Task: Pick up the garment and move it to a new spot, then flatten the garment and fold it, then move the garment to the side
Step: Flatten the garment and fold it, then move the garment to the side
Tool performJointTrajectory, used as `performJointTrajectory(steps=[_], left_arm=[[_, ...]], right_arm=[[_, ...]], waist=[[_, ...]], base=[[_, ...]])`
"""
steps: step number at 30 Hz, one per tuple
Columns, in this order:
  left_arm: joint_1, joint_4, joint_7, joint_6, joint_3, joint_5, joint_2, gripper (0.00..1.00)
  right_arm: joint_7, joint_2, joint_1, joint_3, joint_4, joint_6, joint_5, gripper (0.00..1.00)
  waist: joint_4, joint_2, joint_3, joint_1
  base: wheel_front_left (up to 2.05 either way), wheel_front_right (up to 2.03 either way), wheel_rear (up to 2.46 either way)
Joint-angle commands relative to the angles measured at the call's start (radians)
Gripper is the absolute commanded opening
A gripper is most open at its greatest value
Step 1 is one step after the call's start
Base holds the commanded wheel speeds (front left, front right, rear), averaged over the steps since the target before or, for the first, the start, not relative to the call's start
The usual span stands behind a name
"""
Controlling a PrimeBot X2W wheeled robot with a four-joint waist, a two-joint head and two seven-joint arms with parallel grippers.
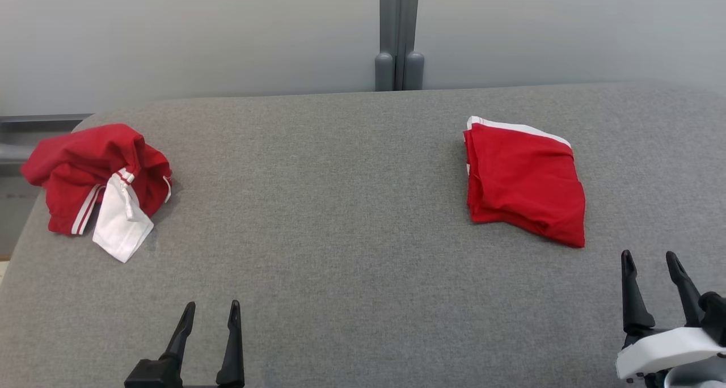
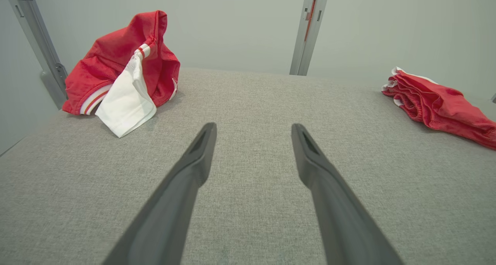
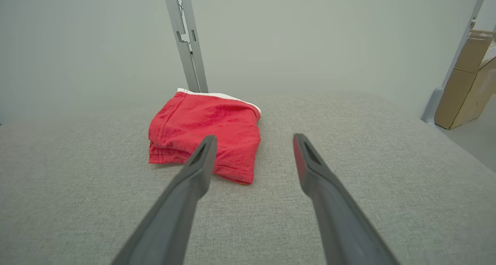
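Across the head view, we see a grey surface (image 1: 340,223) carrying two red garments, well apart. A crumpled garment (image 1: 96,178), with white cloth hanging out of it, sits near the far left edge. A folded garment (image 1: 524,186) lies on the right, its long axis running from far to near and slanting a little rightward. Our left jaws stand spread and empty at the lower left. Our right jaws stand spread and empty at the lower right, near the folded garment's front corner but apart from it.

Along the left wrist view, the crumpled garment (image 2: 116,71) lies ahead and to the left of our spread jaws, with bare surface between. The folded garment (image 2: 438,106) is far off to the right.

Along the right wrist view, the folded garment (image 3: 205,117) lies just ahead and slightly left; one finger (image 3: 197,168) crosses its near hem in the picture, though we cannot tell contact.

We judge the folded garment already set aside. The crumpled one would come next, and our left arm is nearer it.
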Motion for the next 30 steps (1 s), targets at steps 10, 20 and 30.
performJointTrajectory(steps=[10, 20, 30], left_arm=[[-0.007, 0.013, 0.0, -0.005, 0.002, -0.015, 0.002, 1.0], [-0.016, 0.001, 0.0, 0.004, -0.009, -0.024, 0.002, 1.0], [-0.127, -0.002, 0.0, -0.012, -0.054, -0.012, 0.002, 1.0]], right_arm=[[-0.003, 0.034, 0.008, 0.001, 0.03, -0.002, -0.023, 1.0], [-0.003, 0.02, -0.083, -0.001, 0.085, -0.002, 0.06, 1.0], [0.359, -0.036, -0.481, -0.081, 0.285, -0.001, 0.202, 1.0]], waist=[[-0.013, 0.0, -0.001, 0.0], [-0.009, 0.0, 0.033, 0.0], [0.016, 0.0, 0.224, 0.0]], base=[[0.0, 0.0, 0.0], [0.0, 0.0, 0.0], [0.0, 0.0, 0.0]])
